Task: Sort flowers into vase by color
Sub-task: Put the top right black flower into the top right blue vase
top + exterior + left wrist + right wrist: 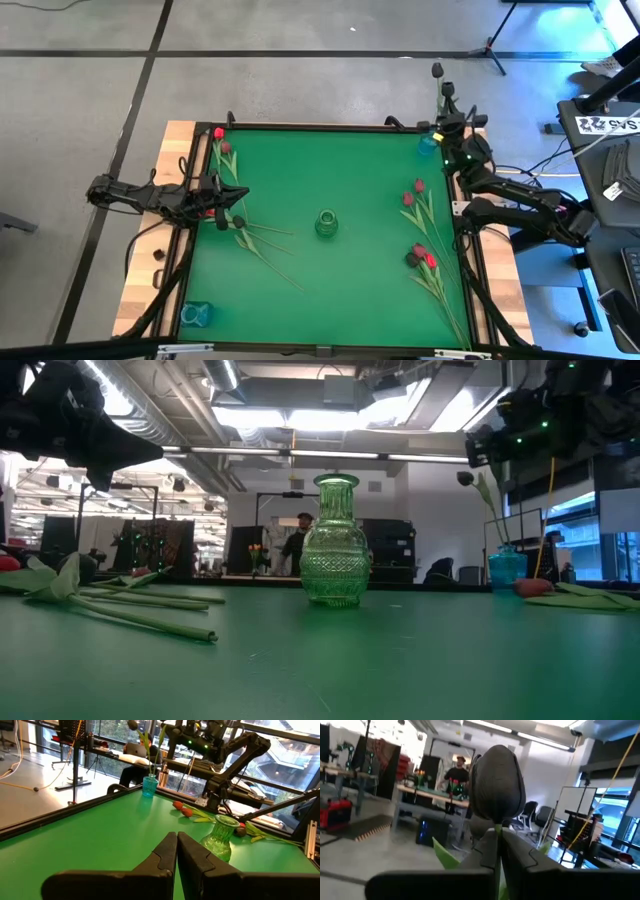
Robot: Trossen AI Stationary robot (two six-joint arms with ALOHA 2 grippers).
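My right gripper [498, 845] is shut on a black tulip [496, 782] and hovers by the blue vase [428, 143] at the table's far right corner; black heads [437, 70] stand above that vase. My left gripper [177, 847] is shut and empty, raised at the table's left edge [222, 205] beside loose tulips [240, 222] that lie flat. More red and dark tulips [420, 255] lie flat along the right side. The green glass vase [326, 223] stands empty mid-table. My right gripper pinches the black tulip's green stem [498, 831] between its two fingers, just below the head. The head stands upright right above the fingertips. The stem below the fingers is hidden by the gripper itself, so where its lower end sits cannot be told.
A second blue vase [195, 314] stands at the near left corner. Two tulips [222, 140] lie at the far left corner. A raised dark rim [300, 127] frames the green table. Open green surface surrounds the green vase [334, 542]. People show in the room beyond.
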